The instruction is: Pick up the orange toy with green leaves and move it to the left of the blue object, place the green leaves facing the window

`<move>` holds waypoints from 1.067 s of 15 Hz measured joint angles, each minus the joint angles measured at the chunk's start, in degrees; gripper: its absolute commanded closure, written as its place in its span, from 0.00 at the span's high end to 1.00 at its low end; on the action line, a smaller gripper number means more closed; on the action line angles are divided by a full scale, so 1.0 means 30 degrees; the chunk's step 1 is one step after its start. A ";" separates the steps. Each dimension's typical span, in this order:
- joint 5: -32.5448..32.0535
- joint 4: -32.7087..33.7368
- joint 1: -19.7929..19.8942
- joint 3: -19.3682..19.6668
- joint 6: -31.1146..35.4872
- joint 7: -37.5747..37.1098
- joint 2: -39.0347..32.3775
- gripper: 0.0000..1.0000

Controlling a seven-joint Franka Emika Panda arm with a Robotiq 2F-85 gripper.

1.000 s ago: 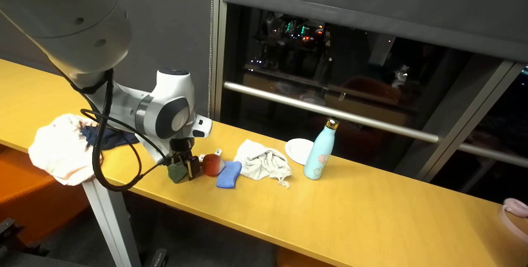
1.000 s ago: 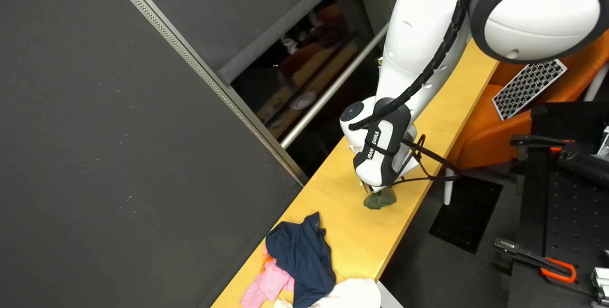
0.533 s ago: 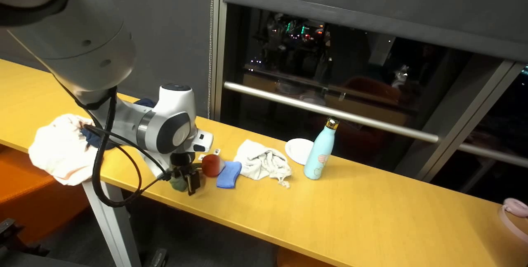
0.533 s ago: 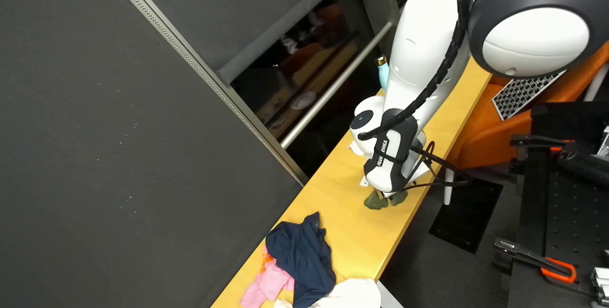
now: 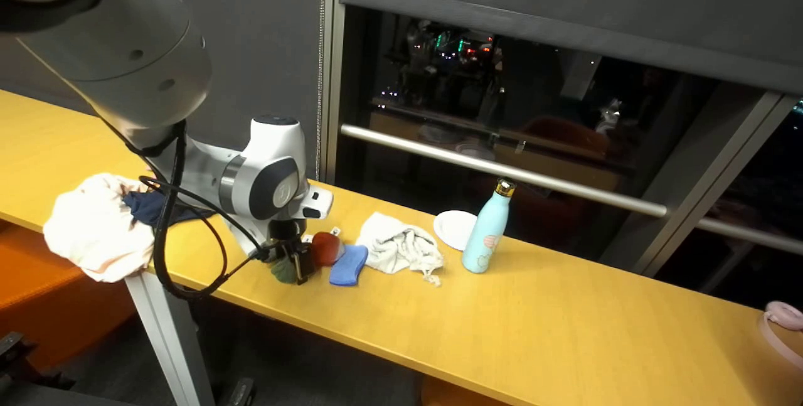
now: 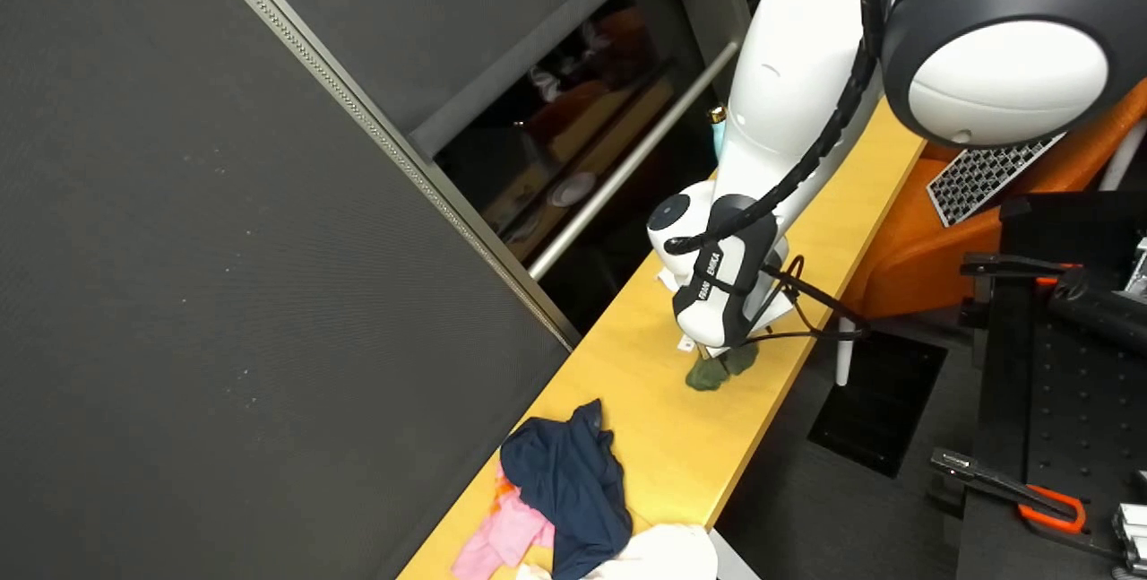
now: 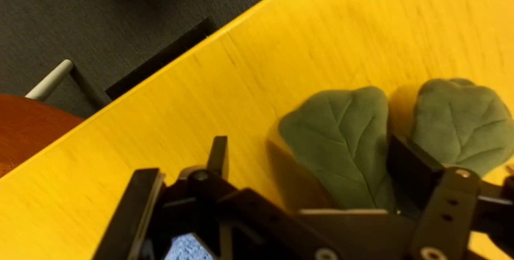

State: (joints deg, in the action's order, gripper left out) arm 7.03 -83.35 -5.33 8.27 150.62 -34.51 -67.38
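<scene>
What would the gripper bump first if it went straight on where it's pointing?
Probably the green leaves: in the wrist view, the open gripper has one finger between them, maybe touching; depth is unclear. Then the yellow table.

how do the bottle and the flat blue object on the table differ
The bottle stands tall, while the blue object lies flat. The bottle is pale blue with a gold cap; the blue object is a deeper blue, with no cap. Both rest on the yellow table.
</scene>
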 measured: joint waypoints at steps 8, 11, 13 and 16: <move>0.0022 0.2099 -0.0102 -0.0727 -0.0958 -0.0362 -0.0037 1.00; 0.0032 0.2897 -0.0119 -0.1025 -0.0973 -0.0482 -0.0551 1.00; 0.0033 0.3374 -0.0148 -0.1139 -0.0992 -0.0544 -0.1047 1.00; 0.0034 0.3954 -0.0224 -0.1200 -0.1002 -0.0626 -0.1769 1.00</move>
State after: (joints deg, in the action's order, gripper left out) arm 7.13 -71.49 -6.00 4.67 147.61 -36.39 -72.68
